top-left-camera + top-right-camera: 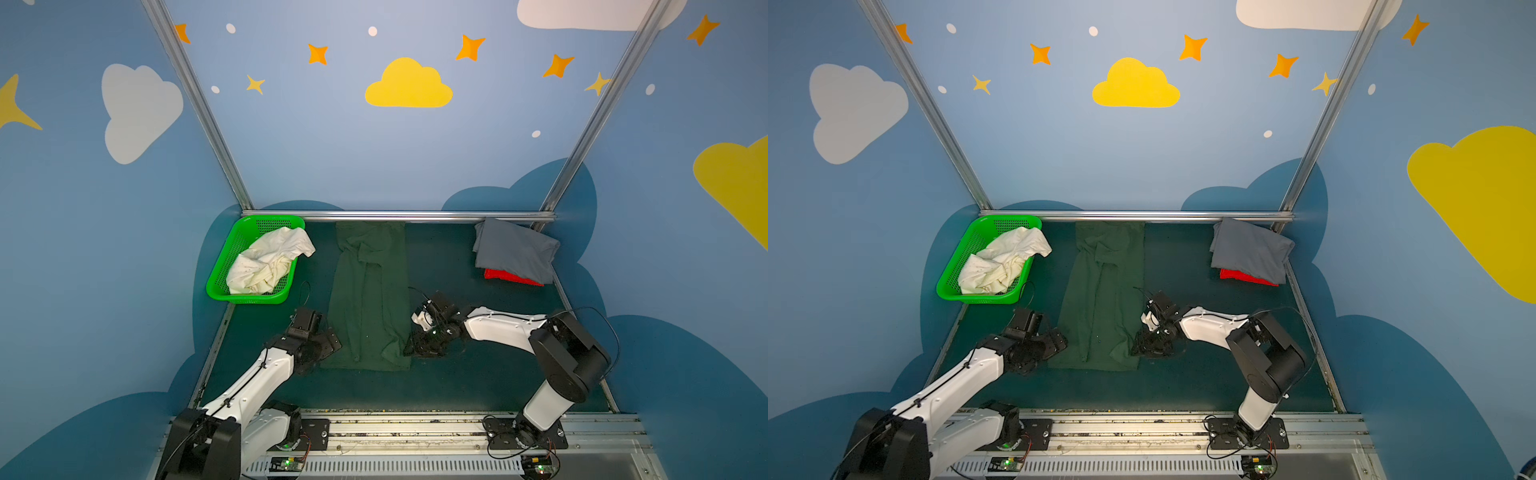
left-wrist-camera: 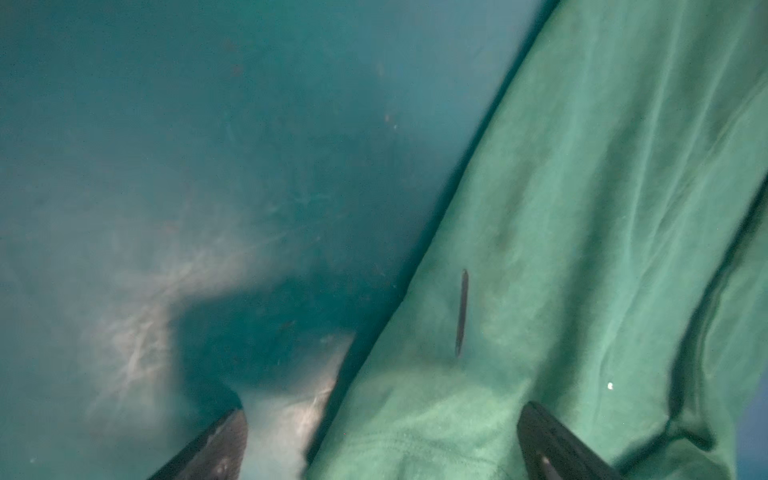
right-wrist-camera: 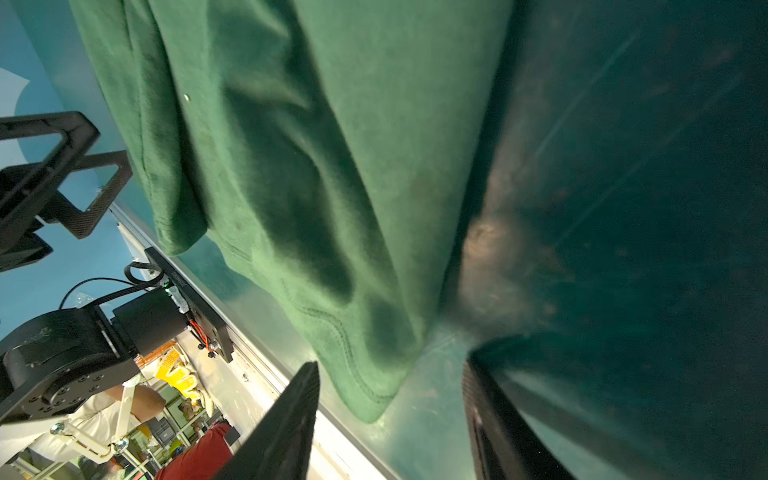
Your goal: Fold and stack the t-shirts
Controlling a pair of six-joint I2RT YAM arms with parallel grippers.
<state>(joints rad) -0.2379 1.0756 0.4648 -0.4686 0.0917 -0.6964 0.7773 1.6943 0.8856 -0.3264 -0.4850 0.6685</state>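
Left tool [image 2: 382, 415] gaped wide over the dark green t-shirt's [image 1: 368, 291] edge; right tool [image 3: 390, 365], jaws apart, straddled its hem corner — a shallow bite might slip mid-fold.

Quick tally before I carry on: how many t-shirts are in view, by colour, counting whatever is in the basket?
dark green t-shirt: 1
grey t-shirt: 1
red t-shirt: 1, under the grey one
cream-white t-shirt: 1, crumpled in the green basket
Total: 4
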